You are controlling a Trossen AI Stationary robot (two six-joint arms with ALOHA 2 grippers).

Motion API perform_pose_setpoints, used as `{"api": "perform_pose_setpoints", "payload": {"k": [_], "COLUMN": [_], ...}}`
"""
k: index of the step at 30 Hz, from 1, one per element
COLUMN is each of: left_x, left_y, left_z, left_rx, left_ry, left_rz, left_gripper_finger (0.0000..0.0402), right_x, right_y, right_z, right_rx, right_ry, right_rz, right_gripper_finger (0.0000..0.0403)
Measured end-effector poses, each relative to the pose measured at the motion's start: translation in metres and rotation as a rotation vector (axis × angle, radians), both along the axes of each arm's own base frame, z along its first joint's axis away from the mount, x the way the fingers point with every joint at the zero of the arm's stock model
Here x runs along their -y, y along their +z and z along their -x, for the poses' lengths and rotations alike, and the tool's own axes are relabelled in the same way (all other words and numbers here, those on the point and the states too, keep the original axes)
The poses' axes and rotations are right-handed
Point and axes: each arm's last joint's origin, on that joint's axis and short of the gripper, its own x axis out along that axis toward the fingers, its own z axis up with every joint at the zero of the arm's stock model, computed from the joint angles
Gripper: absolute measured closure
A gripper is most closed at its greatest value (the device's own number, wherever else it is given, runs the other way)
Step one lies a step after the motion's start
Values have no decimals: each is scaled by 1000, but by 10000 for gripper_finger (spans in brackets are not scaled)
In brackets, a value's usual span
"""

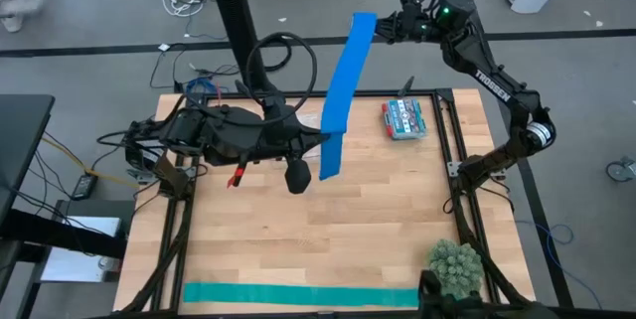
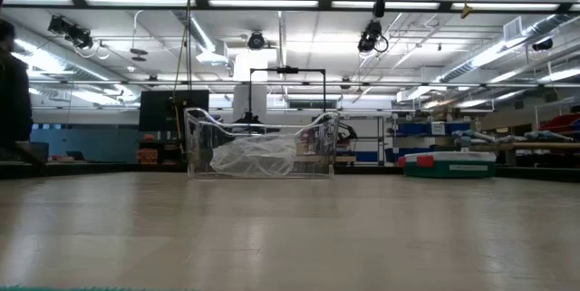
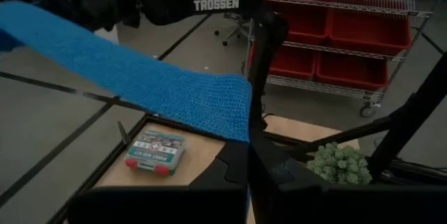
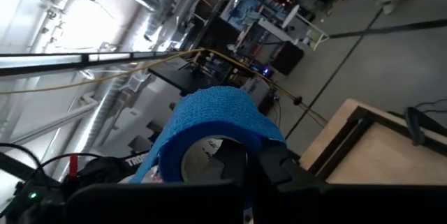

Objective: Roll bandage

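Now I hold the bandage [image 1: 343,90] up in the air, stretched between my two grippers. My right gripper [image 1: 381,27] is clamped on the rolled end, past the far edge of the table [image 1: 328,230]. My left gripper [image 1: 323,138] is clamped on the loose end, over the table. I think the strip could slip out if I pull too hard, or the roll could go loose and crooked if it sags. A small clear box [image 1: 403,118] sits near the far right corner; its latches are red, and there is white on its lid label.

One blue bandage [image 1: 343,85], one teal strip [image 1: 298,293], one small box [image 1: 403,118], one green plant [image 1: 456,265]
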Motion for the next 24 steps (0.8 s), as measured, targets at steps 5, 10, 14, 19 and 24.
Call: {"api": "perform_pose_setpoints", "payload": {"k": [5, 10, 14, 19, 24], "left_x": [2, 7, 9, 9, 10], "left_y": [-5, -14, -22, -23, -24], "left_z": [-7, -24, -32, -33, -33], "left_rx": [-13, -10, -36, -29, -52], "left_ry": [-5, -18, -13, -26, -92], "left_rz": [-1, 20, 72, 106, 146], "left_gripper_finger": [361, 281, 227, 200, 195], "right_x": [-9, -17, -23, -29, -32], "right_y": [8, 16, 21, 26, 28], "right_z": [6, 11, 15, 19, 21], "right_rx": [11, 27, 34, 41, 43], "right_ry": [24, 29, 42, 41, 52], "right_rz": [40, 76, 94, 122, 139], "right_gripper_finger": [403, 403, 403, 403, 403]}}
